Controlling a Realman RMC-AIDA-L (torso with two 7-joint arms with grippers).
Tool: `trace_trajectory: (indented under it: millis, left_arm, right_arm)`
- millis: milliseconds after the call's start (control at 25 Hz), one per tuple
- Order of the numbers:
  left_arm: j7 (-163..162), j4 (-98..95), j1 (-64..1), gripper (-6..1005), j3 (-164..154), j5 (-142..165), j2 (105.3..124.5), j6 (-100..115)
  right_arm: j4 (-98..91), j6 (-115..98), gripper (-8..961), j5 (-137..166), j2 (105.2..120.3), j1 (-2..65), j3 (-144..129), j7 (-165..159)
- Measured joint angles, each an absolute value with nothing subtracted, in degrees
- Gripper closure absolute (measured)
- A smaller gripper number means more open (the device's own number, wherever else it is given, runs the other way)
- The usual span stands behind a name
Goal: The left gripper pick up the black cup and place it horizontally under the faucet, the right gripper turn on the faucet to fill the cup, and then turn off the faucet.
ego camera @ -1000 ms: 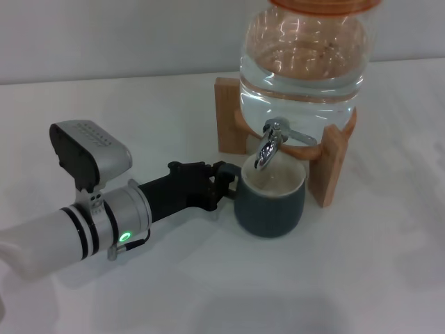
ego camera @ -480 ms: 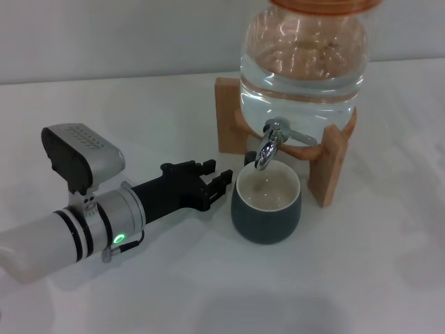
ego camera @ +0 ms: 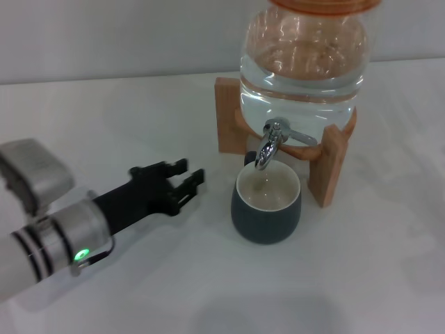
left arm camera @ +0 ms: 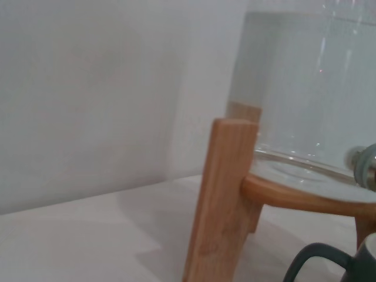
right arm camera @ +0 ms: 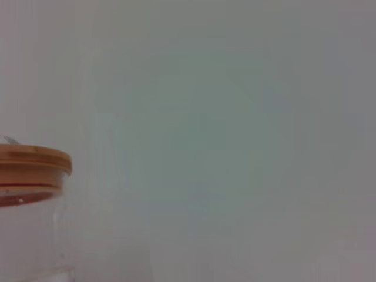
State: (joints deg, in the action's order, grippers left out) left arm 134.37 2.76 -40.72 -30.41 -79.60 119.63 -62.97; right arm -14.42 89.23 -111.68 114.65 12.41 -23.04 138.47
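The black cup [ego camera: 267, 206] stands upright on the white table right under the chrome faucet [ego camera: 268, 145] of the glass water jar [ego camera: 304, 59]. Its cream inside shows. My left gripper [ego camera: 189, 177] is open and empty, a short way left of the cup and clear of it. In the left wrist view the cup's handle [left arm camera: 314, 258] shows at the bottom beside the wooden stand [left arm camera: 223, 194]. My right gripper is out of view in every frame.
The jar rests on a wooden stand [ego camera: 332, 163] at the back right of the white table [ego camera: 139, 111]. The right wrist view shows only the jar's orange lid [right arm camera: 32, 164] and a plain wall.
My left gripper has let go of the cup and drawn back to the left, its fingers now open. The cup stays standing under the faucet.
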Motion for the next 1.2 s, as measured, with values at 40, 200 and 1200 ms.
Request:
trace_trajectory:
  millis: [40, 200, 1200]
  left_arm:
    - [133.81, 1.71, -39.57, 577, -30.43, -79.57, 119.58, -64.05]
    - [130.43, -3.15, -34.53, 559, -30.45, -79.79, 119.44, -67.46]
    - [126.62, -16.89, -17.29, 427, -30.41, -107.66, 118.52, -70.55]
  right_arm:
    - [-14.98, 89.29, 129, -111.40, 114.64, 12.14, -23.29, 138.29]
    - [-19.25, 89.43, 129, -108.14, 114.62, 11.04, -24.30, 134.63]
    - [-54.73, 92.85, 129, -95.71, 115.04, 12.03, -55.38, 98.19]
